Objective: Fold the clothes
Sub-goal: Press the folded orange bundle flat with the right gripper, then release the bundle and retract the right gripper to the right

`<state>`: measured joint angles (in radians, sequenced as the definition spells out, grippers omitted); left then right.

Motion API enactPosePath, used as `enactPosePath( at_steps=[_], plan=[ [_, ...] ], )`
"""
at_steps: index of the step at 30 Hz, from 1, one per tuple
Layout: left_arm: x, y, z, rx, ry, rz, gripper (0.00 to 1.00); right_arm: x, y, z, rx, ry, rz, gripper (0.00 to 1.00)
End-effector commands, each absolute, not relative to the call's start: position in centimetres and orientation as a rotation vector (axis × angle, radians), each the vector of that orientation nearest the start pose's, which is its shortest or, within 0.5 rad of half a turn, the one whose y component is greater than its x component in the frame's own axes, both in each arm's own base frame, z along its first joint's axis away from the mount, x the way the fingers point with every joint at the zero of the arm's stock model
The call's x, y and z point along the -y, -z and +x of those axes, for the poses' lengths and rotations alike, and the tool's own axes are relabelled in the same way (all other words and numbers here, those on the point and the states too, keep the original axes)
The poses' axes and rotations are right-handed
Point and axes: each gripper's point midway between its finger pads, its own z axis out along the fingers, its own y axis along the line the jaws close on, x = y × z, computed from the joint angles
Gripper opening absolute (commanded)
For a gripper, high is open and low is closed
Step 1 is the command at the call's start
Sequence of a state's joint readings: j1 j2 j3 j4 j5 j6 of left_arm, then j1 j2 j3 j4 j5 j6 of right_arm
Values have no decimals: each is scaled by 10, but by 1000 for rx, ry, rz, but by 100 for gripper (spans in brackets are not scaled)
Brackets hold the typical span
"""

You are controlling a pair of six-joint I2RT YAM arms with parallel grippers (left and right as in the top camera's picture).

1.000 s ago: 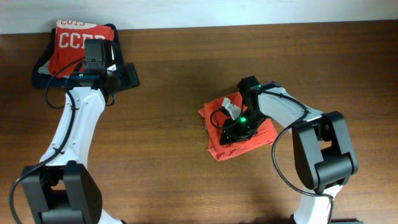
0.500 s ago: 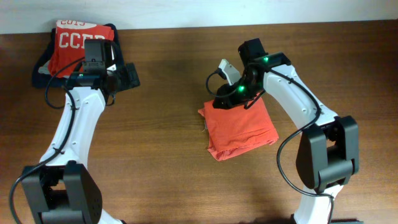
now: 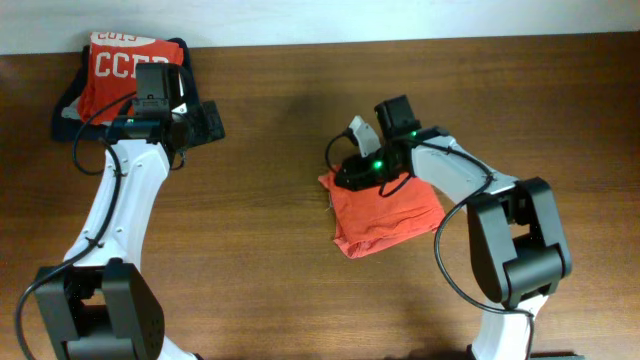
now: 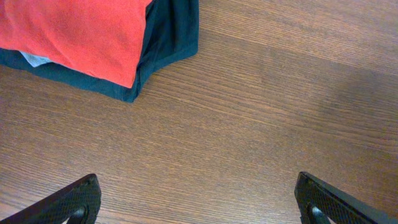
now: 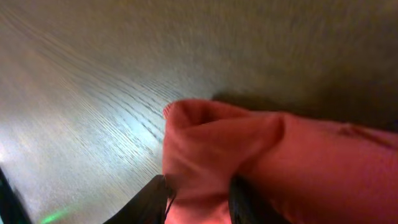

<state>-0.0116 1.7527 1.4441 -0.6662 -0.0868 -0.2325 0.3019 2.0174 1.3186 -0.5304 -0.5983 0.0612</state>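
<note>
A folded orange-red garment (image 3: 388, 215) lies on the table at centre right. My right gripper (image 3: 352, 175) is at its upper left edge, part open over the cloth (image 5: 205, 149), which fills the space between its fingers in the right wrist view. A folded stack lies at the back left: a red shirt with white letters (image 3: 122, 68) on a dark navy garment (image 3: 70, 115). The stack's corner shows in the left wrist view (image 4: 93, 43). My left gripper (image 4: 199, 202) is open and empty over bare wood beside that stack.
The wooden table (image 3: 260, 250) runs to a pale wall edge at the back. The left arm's links reach from the front left corner up to the stack. The right arm arcs over the right side of the orange garment.
My right gripper lifted off the orange garment's middle, swung toward the back, then came down on its upper left edge. The garment now lies flatter. The left arm has not moved.
</note>
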Motion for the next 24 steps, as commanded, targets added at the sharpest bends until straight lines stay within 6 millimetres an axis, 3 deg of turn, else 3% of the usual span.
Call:
enactPosePath(
  at_steps=[1, 5, 7, 11, 14, 15, 17, 18, 21, 24],
  plan=[
    [-12, -155, 459, -2513, -20, -331, 99, -230, -38, 382, -2722, -960, -478, 37],
    [-12, -155, 459, -2513, -21, -331, 99, -240, -73, 397, -2615, -1056, -504, 38],
    [-12, -155, 459, -2513, -21, -331, 99, -240, -104, 409, -2541, -1090, -508, 38],
    [-12, -156, 461, -2506, -19, -331, 99, -205, -158, 433, -2496, -1026, -414, 38],
    [-11, -168, 477, -2425, -5, -325, 99, -154, -176, 446, -2542, -900, -259, 39],
    [-11, -171, 481, -2402, -1, -323, 99, -134, -177, 448, -2568, -848, -199, 47],
    [-11, -173, 483, -2394, 1, -323, 99, -85, -174, 448, -2636, -727, -47, 54],
    [-11, -172, 482, -2398, 1, -323, 99, -64, -171, 446, -2665, -679, 23, 58],
    [-11, -178, 489, -2362, 9, -320, 99, 1, -157, 433, -2743, -538, 238, 81],
    [13, -179, 491, -2370, 167, -252, 99, 58, -147, 412, -2797, -430, 445, 83]
  ],
)
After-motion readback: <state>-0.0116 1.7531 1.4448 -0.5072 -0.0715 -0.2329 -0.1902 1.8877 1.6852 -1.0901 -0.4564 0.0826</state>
